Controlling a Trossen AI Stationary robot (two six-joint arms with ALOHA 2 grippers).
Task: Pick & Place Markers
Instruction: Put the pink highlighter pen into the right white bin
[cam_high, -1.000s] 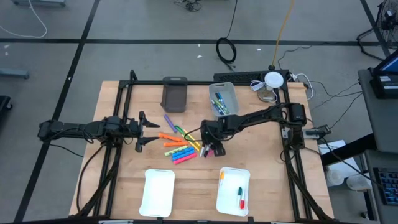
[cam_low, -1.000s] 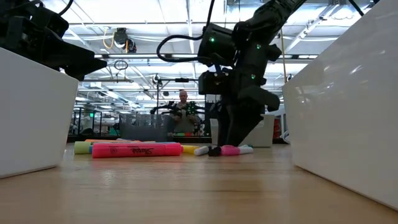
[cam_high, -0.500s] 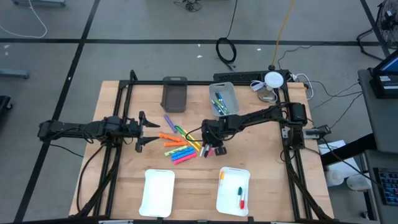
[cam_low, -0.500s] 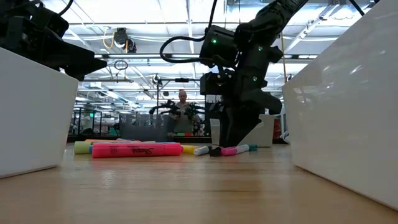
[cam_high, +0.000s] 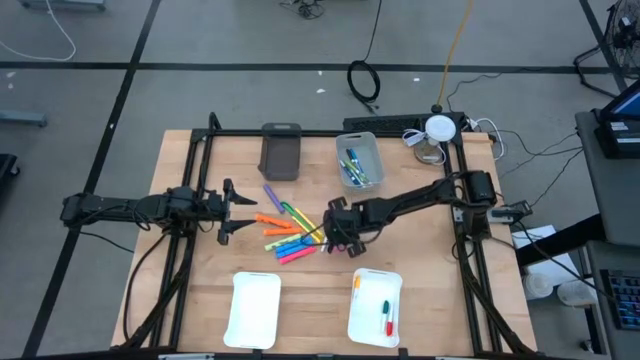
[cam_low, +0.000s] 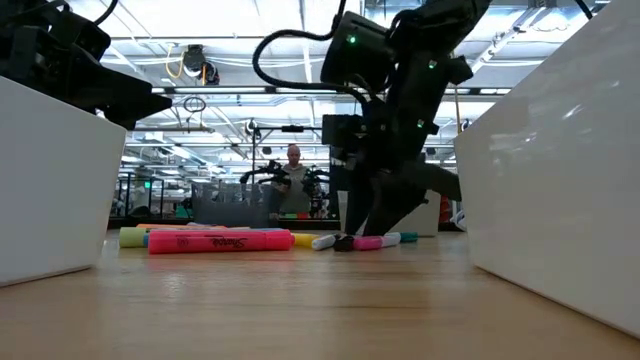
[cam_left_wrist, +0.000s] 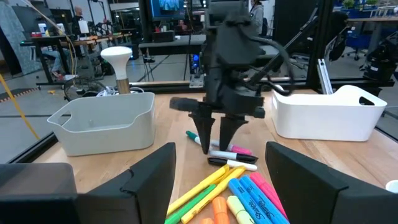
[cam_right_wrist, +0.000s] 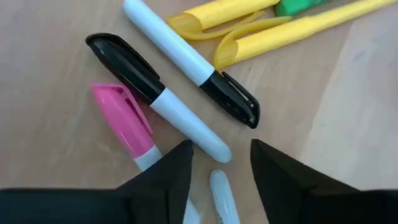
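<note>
Right pincer (cam_right_wrist: 214, 167) hangs open above slim, smooth white-barrelled markers (cam_right_wrist: 163, 101) with glossy black caps.

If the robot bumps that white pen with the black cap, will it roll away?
Probably a little. The black-capped pen has a smooth round barrel and lies flat on bare wood, so a sideways nudge could roll it. Its cap clip and the pink-capped pen beside it may stop it. It looks stiff, so the open right gripper shouldn't bend it.
</note>
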